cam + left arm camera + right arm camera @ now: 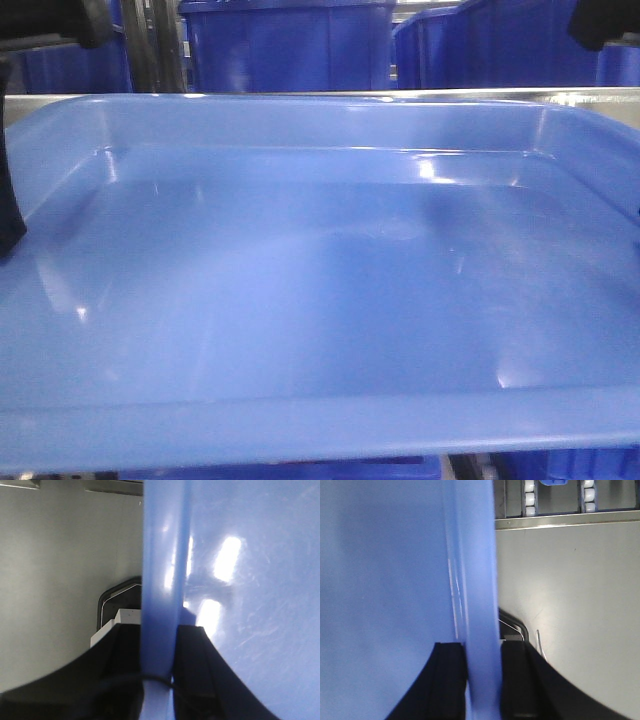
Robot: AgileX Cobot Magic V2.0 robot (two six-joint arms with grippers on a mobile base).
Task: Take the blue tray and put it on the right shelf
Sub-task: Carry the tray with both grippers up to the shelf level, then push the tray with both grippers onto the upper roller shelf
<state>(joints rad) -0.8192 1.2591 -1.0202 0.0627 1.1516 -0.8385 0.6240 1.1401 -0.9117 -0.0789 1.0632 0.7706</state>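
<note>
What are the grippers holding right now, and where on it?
Both hold the blue tray: left gripper clamps the rim on its left side, right gripper the rim on its right side.

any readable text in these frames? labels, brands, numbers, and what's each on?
No readable text in any view.
On the glossy light-blue plastic tray: nothing, only glare.
On the dark blue plastic storage bins: no marking visible.
On the brushed steel shelf rail: nothing, just a rivet.
On the black left gripper and black right gripper, both clamped on the tray rim: no print.
</note>
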